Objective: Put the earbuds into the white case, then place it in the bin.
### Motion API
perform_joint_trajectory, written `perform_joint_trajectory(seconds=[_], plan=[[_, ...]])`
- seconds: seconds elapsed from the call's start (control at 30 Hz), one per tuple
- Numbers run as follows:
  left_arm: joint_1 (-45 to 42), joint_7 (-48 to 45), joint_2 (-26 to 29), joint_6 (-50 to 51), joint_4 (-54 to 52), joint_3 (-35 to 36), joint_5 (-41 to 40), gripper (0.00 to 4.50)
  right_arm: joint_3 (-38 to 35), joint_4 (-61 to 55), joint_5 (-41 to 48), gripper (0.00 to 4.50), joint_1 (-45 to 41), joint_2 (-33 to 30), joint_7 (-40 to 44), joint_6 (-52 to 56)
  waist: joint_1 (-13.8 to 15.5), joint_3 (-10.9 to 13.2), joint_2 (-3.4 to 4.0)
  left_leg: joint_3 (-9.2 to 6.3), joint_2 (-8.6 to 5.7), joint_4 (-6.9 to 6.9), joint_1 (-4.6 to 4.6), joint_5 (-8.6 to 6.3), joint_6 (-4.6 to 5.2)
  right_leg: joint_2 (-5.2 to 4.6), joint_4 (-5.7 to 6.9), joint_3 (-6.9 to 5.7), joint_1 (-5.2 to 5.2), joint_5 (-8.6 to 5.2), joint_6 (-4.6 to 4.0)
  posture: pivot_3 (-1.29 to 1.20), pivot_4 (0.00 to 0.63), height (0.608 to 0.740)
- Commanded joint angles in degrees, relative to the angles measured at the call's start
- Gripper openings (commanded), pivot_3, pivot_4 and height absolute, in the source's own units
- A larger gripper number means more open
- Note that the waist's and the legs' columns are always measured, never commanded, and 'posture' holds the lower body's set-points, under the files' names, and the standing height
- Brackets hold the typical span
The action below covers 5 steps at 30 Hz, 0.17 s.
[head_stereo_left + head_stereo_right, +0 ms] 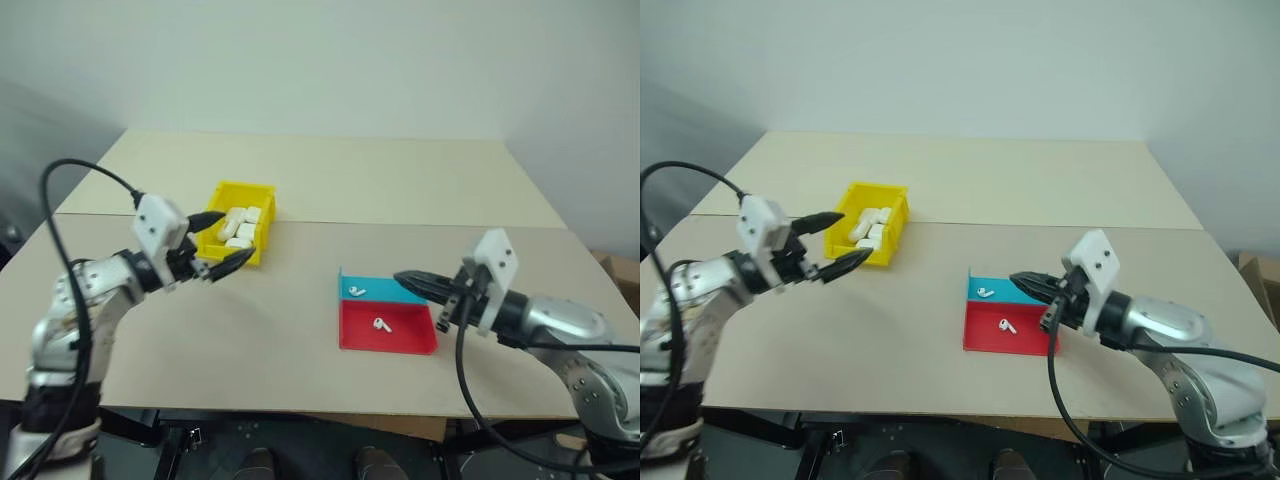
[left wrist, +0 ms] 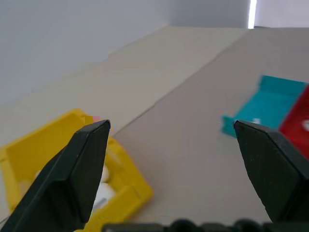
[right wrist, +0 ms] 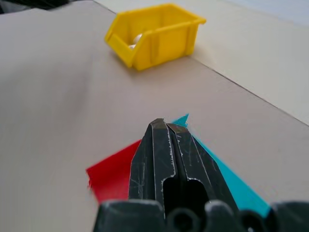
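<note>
The table (image 1: 300, 330) carries the bin (image 1: 238, 235), holding several white cases (image 1: 242, 228). The left gripper (image 1: 228, 243), fingers spread and empty, hovers just beside the bin. Well apart from the bin, the right gripper (image 1: 408, 282), fingers pressed together, hangs over the trays (image 1: 385, 315), where two earbuds (image 1: 381, 324) lie.

Lab-like test room: bare tabletop (image 1: 300, 330), blank white wall (image 1: 320, 60).
</note>
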Motion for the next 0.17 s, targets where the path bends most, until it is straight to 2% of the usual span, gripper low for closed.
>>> perform_joint_trajectory(seconds=[0.03, 0.07, 0.17], plan=[[4.30, -3.10, 3.01, 3.04, -8.41, 8.16, -8.43, 4.45, -5.40, -2.77, 1.80, 0.00, 2.86, -4.07, 6.28, -4.13, -0.01, 0.01, -0.01, 0.00, 0.00, -0.02, 0.30, 0.00, 0.00, 0.00, -0.05, -0.01, 0.31, -0.05, 0.03, 0.00, 0.150, 0.740], [5.84, -4.04, 3.94, 3.36, -9.72, 9.41, -9.52, 4.45, -6.28, -2.95, 2.71, 0.00, 3.49, -4.87, 7.30, -4.21, -0.12, 0.01, -0.01, 0.02, 0.04, -0.03, 0.59, -0.02, 0.01, 0.00, -0.15, -0.02, 0.62, -0.27, 0.28, 0.00, 0.150, 0.740], [9.36, -7.34, 7.94, 5.47, -11.92, 11.91, -12.30, 4.45, -8.53, -3.74, 5.41, 0.00, 3.72, -6.58, 9.11, -4.22, -0.33, 0.01, -0.02, 0.06, 0.13, -0.09, 1.07, -0.03, 0.01, 0.05, -0.35, -0.04, 1.11, -0.41, 0.30, 0.00, 0.150, 0.740]])
